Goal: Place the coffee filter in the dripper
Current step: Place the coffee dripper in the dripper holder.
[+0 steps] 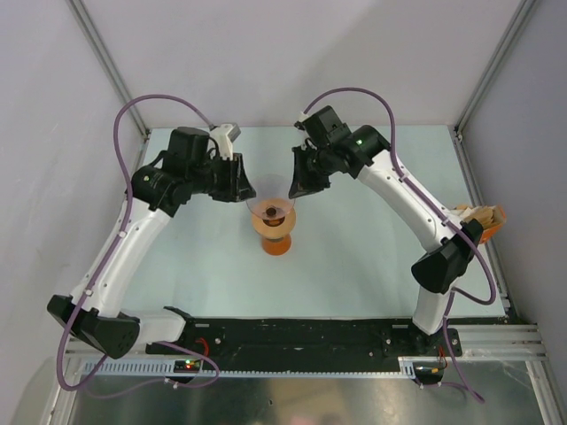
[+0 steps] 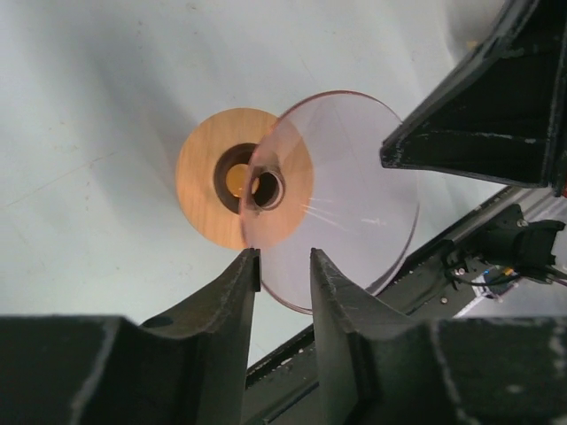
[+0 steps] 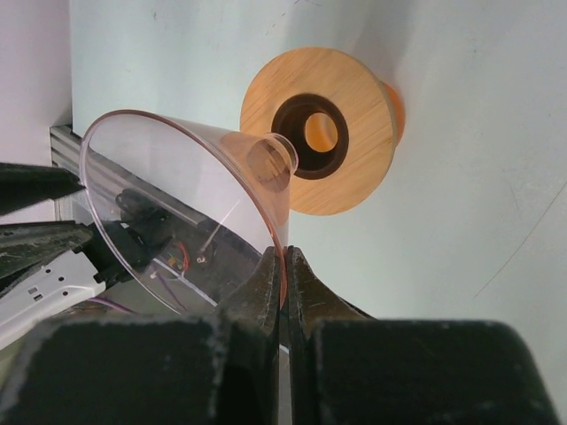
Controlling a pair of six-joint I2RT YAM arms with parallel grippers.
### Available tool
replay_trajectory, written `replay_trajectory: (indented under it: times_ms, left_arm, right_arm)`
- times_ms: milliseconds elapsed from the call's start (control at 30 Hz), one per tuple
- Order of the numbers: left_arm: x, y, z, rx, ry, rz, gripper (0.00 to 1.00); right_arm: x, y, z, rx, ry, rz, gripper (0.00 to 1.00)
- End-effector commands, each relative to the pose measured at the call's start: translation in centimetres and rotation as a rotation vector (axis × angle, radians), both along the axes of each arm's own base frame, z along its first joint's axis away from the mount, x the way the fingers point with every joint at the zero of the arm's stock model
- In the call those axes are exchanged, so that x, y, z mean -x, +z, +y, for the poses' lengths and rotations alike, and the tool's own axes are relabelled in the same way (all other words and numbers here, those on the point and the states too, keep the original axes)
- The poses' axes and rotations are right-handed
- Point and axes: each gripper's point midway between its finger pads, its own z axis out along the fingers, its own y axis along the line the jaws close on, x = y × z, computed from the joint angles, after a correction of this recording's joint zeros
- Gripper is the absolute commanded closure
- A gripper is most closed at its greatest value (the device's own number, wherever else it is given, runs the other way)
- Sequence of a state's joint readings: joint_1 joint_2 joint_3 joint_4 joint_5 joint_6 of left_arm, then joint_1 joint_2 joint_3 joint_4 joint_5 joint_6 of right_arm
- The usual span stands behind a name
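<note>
Dripper [image 3: 177, 195] (tilted) in right jaws

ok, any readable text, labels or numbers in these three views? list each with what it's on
No readable text in any view.
Dripper funnel, wooden collar, orange base: no print.
White part at the left edge of the right wrist view: tiny dark marks, too small to read.
Board on the front rail: indicator lights only, no legible text.

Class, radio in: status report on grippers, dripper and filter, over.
Right gripper shut on dripper cone, cone tilted over wooden collar. Left gripper open at cone's rim. Coffee filter not in view. No obstruction seen.
</note>
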State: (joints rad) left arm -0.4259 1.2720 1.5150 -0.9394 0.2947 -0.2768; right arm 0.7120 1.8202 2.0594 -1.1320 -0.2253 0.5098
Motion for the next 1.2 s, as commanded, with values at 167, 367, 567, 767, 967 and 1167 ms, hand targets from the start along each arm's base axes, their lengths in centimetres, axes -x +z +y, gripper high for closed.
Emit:
replay_trajectory:
  times_ms: [167, 367, 567, 767, 967, 1167]
  left_arm:
    - [-1.3, 3.3, 2.2, -0.032, 0.05, -0.125, 0.57]
    - [-1.6, 1.5, 2.2, -0.06, 0.052, -0.083, 0.57]
    - [-2.1, 0.6, 2.0, -0.074, 0.046, -0.056, 0.61]
    - [-1.8, 0.1, 1.3, -0.055, 0.021, -0.025, 0.79]
    - [-1.6, -1.3, 0.6, -0.039, 0.024, 0.04, 0.95]
    - [-1.4, -2.6, 0.1, -0.019, 0.03, 0.105, 0.99]
  right_arm:
    - [-0.9, 2.7, 0.6, -0.076, -0.015, -0.048, 1.0]
    - [-1.1, 3.1, 1.2, -0.093, -0.002, -0.056, 1.0]
    - [-0.9, 3.6, 1.7, -0.104, 0.014, -0.064, 1.0]
    - [-1.1, 2.8, 1.9, -0.088, 0.011, -0.053, 1.0]
    - [-1.0, 1.4, 2.4, -0.068, 0.013, -0.022, 1.0]
    - [-0.5, 0.7, 2.0, -0.044, 0.02, -0.007, 1.0]
